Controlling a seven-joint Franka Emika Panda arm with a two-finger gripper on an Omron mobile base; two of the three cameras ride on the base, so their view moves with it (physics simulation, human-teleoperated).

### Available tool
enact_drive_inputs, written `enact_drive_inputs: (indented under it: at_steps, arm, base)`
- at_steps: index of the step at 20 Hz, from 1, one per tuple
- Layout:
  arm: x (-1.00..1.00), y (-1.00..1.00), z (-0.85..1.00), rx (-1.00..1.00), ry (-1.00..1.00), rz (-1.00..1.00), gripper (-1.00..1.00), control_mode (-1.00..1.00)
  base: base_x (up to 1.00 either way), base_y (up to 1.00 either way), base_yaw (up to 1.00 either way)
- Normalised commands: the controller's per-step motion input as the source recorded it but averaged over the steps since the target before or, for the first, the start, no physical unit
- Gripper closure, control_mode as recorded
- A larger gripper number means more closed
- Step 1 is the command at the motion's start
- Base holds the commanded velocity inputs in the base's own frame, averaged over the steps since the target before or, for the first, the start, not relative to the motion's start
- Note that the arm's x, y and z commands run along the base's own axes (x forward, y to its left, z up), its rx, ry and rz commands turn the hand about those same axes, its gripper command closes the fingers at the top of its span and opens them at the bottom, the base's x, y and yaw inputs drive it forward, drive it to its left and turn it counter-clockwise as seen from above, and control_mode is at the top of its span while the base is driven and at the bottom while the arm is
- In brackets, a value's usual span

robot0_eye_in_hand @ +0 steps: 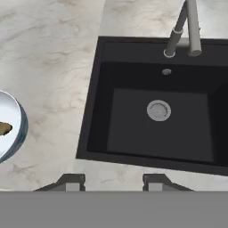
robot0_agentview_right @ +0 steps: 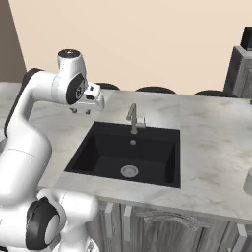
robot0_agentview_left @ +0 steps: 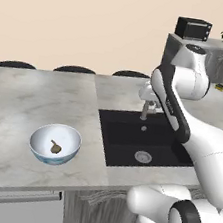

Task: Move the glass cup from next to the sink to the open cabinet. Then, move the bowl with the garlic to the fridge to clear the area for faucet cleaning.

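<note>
The bowl (robot0_agentview_left: 71,143), white inside and pale blue outside, stands on the marble counter left of the sink (robot0_agentview_left: 125,136), with the garlic (robot0_agentview_left: 55,147) lying in it. In the hand view the bowl (robot0_eye_in_hand: 12,129) is cut by the left edge. My gripper (robot0_agentview_right: 80,111) hangs open above the counter at the sink's (robot0_agentview_right: 125,152) left rim, with nothing between its tips (robot0_eye_in_hand: 112,180). The faucet (robot0_agentview_right: 132,118) rises behind the basin. A pale grey translucent thing, apparently the glass cup (robot0_agentview_right: 249,181), is cut by the right edge. The open cabinet and fridge are out of view.
Black chair backs (robot0_agentview_left: 74,69) line the counter's far side. A dark grey unit (robot0_agentview_left: 176,50) with a black toaster oven (robot0_agentview_left: 193,29) stands at the back right. Bare marble (robot0_agentview_right: 211,138) spreads right of the sink.
</note>
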Motion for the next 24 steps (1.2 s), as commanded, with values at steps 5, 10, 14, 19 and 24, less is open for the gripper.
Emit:
enact_drive_inputs:
  at_steps: [5, 10, 14, 19, 24]
  arm:
    - [-0.09, -0.01, 0.00, 0.00, -0.02, 0.00, -1.00, -1.00]
    - [-0.19, 0.01, -0.05, 0.01, 0.00, 0.00, -1.00, -1.00]
    - [0.00, 0.00, 0.00, 0.00, 0.00, 0.00, -1.00, 1.00]
    - [0.00, 0.00, 0.00, 0.00, 0.00, 0.00, -1.00, 1.00]
    - [0.16, 0.13, -0.11, 0.01, 0.00, 0.00, -1.00, -1.00]
  base:
    - [0.00, 0.00, 0.00]
    - [0.00, 0.00, 0.00]
    - [-0.60, 0.38, 0.00]
    - [0.14, 0.87, 0.00]
    - [0.21, 0.28, 0.00]
